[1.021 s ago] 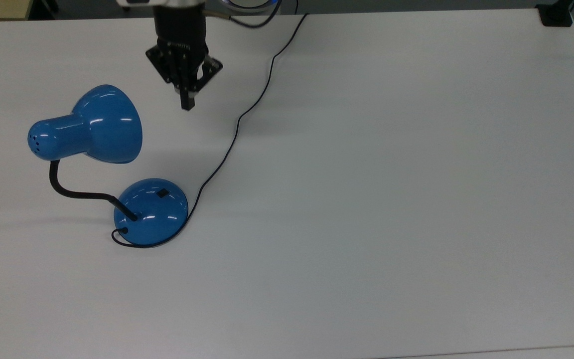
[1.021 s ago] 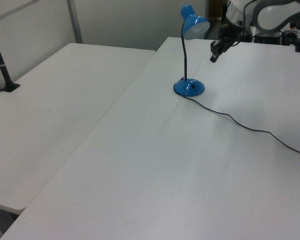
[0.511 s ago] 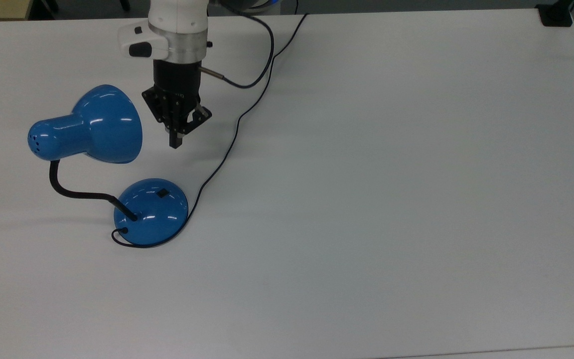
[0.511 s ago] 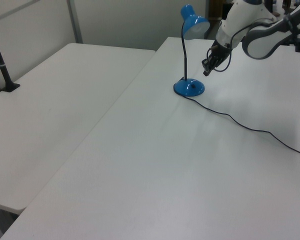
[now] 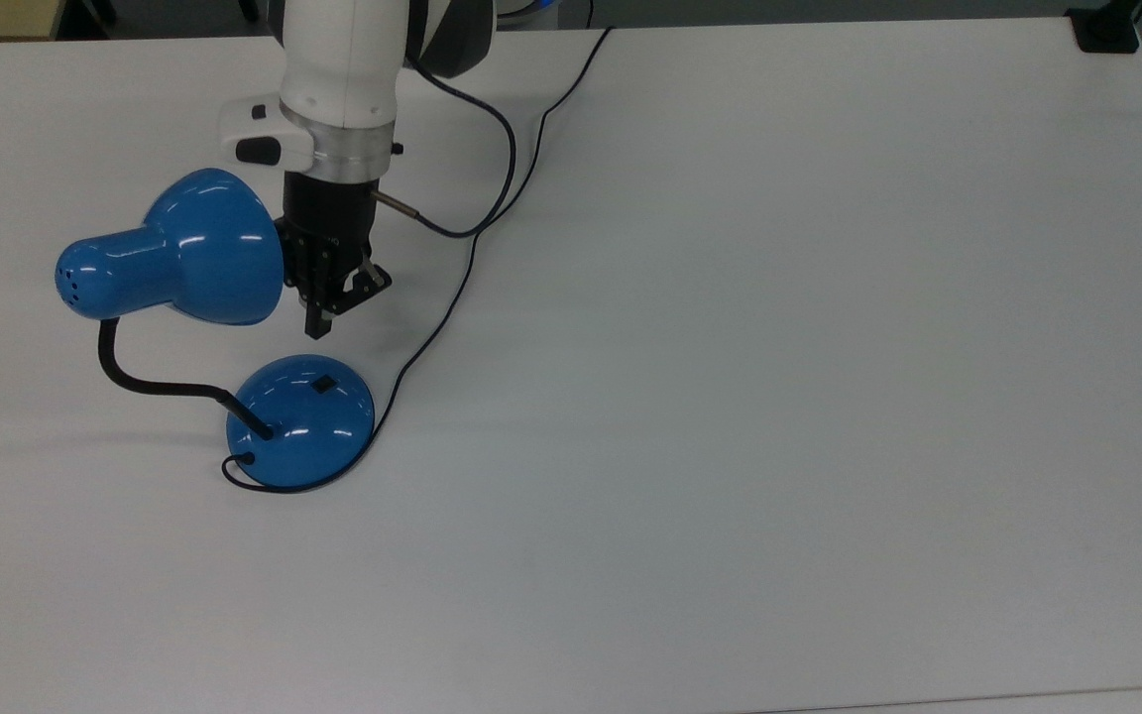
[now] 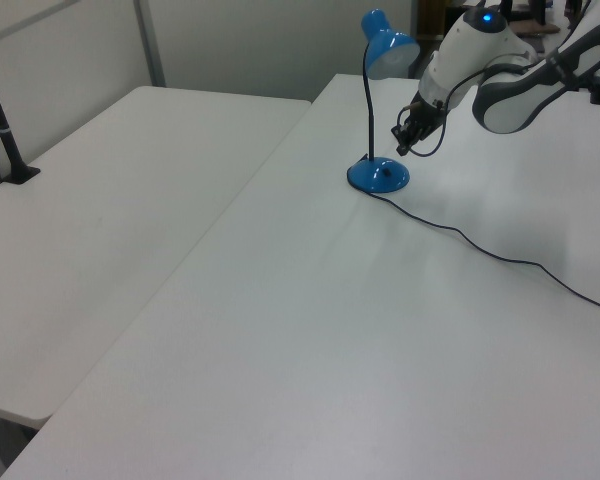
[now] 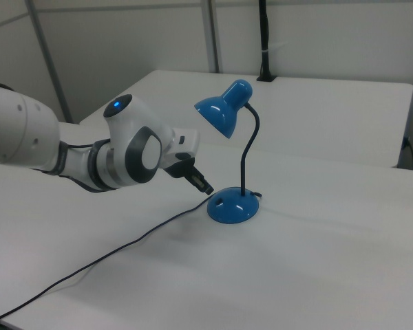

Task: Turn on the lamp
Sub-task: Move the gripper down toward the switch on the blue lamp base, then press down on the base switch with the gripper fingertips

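Your top view looks steeply down on the white table (image 5: 779, 397) from close above, its far edge along the top of the frame. Your left view stands back off one corner and looks along the table (image 6: 380, 330), so the lamp (image 6: 378, 172) sits near the far edge, with a second table (image 6: 100, 200) on the left view's left. Your right view sits lower and nearer at the opposite side, looking across the lamp (image 7: 233, 206) toward the wall; all three share the lamp's stretch of table.

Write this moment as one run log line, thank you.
gripper: shut, above table | switch: untouched | lamp: off
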